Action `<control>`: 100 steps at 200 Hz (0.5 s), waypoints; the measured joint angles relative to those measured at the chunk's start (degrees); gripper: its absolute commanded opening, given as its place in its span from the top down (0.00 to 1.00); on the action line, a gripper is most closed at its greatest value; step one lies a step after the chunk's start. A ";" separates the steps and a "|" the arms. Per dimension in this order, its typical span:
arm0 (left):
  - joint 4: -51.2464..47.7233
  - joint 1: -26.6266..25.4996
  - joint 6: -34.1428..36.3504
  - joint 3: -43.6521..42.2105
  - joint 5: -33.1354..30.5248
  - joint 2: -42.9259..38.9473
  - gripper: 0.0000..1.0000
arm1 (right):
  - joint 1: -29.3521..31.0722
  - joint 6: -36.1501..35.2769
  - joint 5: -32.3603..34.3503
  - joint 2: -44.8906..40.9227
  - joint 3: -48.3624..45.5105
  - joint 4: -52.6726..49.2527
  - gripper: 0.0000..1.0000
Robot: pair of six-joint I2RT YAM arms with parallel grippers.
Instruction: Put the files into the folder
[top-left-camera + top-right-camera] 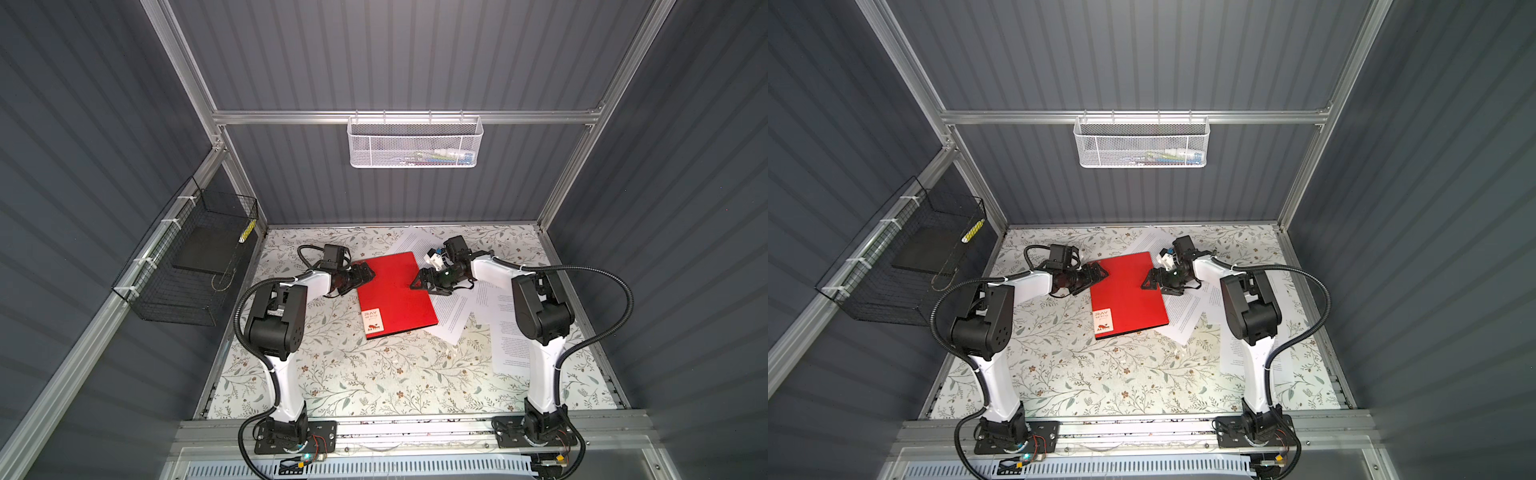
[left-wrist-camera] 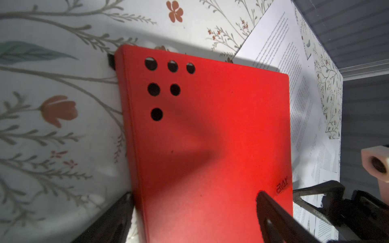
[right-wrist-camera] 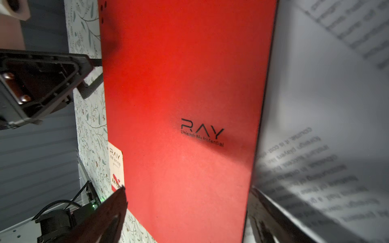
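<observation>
Floral desk (image 1: 374,374): folder (image 1: 395,291) shut, files (image 1: 453,320) loose beside it, none filed yet; left tool (image 1: 368,272) and right tool (image 1: 417,282) both spread, empty.

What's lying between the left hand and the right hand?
The red folder lies there, closed: its bare cover fills the stretch between the left hand and the right hand, in both top views.

Near half of table (image 1: 353,386) bare and passable, folder (image 1: 395,295) flat mid-table, left gripper (image 1: 366,273) and right gripper (image 1: 417,279) crowding its far end; files (image 1: 505,345) littering the right
</observation>
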 measured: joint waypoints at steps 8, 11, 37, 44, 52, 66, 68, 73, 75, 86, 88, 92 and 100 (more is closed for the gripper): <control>-0.02 0.04 0.13 -0.02 0.20 0.00 0.08 | 0.09 0.28 -0.28 -0.72 0.00 -0.04 0.12; -0.02 0.04 0.22 -0.02 0.22 0.00 0.08 | 0.11 0.42 -0.37 -0.92 0.00 -0.04 0.12; 0.02 0.02 0.63 -0.13 0.68 0.00 0.08 | 0.42 0.85 -0.63 -2.82 0.00 -0.04 0.16; 0.02 0.02 0.79 -0.15 0.81 0.00 0.08 | 0.46 1.03 -0.90 -3.30 -0.09 0.02 0.17; 0.09 0.02 0.87 -0.22 0.92 0.00 0.08 | 0.48 1.31 -1.36 -4.00 -0.48 0.48 0.19; 0.13 0.09 1.20 -0.26 1.05 0.00 0.08 | 0.42 2.10 -3.19 -5.86 -2.36 2.84 0.25; 0.11 0.09 1.29 -0.26 1.05 0.00 0.08 | 0.39 2.19 -3.67 -6.27 -2.82 3.43 0.27; 0.04 0.09 1.38 -0.26 1.03 0.00 0.08 | 0.35 2.75 -4.57 -7.19 -4.07 5.05 0.29; 0.00 0.09 1.49 -0.24 1.01 0.00 0.08 | 0.33 2.73 -4.90 -7.48 -4.42 5.60 0.30; -0.48 0.07 2.08 -0.09 0.96 0.00 0.08 | 0.24 4.42 -7.34 -9.46 -7.63 10.16 0.36; -0.50 0.07 2.21 -0.02 0.94 0.00 0.08 | 0.22 4.55 -7.76 -9.66 -7.98 10.73 0.37; -0.74 0.07 2.43 0.07 0.85 0.00 0.08 | 0.22 5.31 -8.90 -10.19 -9.20 13.07 0.39; -1.16 0.09 2.78 0.20 1.07 0.00 0.07 | 0.20 7.30 -11.26 -10.67 -11.30 18.14 0.44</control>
